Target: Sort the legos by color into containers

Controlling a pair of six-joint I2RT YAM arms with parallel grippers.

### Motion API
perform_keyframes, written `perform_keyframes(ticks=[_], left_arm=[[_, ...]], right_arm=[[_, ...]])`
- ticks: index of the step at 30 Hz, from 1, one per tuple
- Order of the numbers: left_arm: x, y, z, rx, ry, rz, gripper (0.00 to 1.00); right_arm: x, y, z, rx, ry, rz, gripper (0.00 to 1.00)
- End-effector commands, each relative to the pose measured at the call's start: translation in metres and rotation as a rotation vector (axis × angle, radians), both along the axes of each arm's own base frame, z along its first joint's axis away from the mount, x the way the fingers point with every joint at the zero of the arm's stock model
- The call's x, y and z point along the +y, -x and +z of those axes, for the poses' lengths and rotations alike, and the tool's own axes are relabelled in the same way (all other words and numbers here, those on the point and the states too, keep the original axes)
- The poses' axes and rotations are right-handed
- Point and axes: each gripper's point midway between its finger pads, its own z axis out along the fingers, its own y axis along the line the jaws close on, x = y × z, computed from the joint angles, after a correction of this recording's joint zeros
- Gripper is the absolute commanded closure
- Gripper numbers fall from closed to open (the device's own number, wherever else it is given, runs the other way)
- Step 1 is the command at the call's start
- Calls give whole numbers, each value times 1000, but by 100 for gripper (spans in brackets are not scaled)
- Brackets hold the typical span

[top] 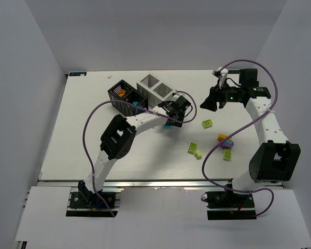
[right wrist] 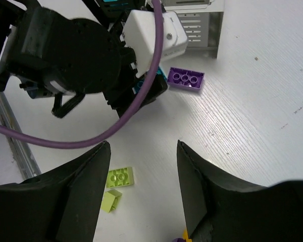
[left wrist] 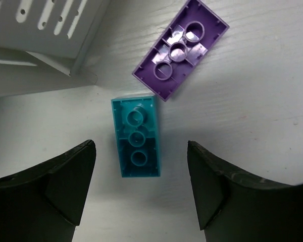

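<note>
My left gripper (left wrist: 141, 189) hangs open just above the table. A teal lego (left wrist: 135, 136) lies upside down between and just ahead of its fingers, untouched. A purple lego (left wrist: 181, 48) lies upside down past it, by the white container (left wrist: 45, 30). From above, the left gripper (top: 172, 119) is in front of the white container (top: 155, 88) and the black container (top: 123, 96), which holds orange and teal pieces. My right gripper (top: 206, 102) is open and empty in the air, with two lime legos (right wrist: 120, 177) on the table below it.
Loose legos lie at the right of the table: lime ones (top: 208, 123) (top: 192, 148) (top: 227, 155), an orange one (top: 222, 137) and a purple one (top: 227, 144). The left arm's wrist (right wrist: 81, 55) and a purple cable (right wrist: 141, 85) fill the upper left of the right wrist view.
</note>
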Motion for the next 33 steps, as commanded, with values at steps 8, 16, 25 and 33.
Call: perform_keyframes(ticks=[8,16,25,33], left_arm=[[3,-21,2,5,89,23,36],[0,-8,-13,54,137,6,43],[3,0,-22,78,150,14,51],[2,12,2,60,231,-1,85]], right_arm=[[-10,-5,11,-20,-31,-30,39],[-10,-6,10,-8,-38,-33,39],[-8,-7,12,1,-52,-32,40],[-9,-5,11,-1,-49,-33,40]])
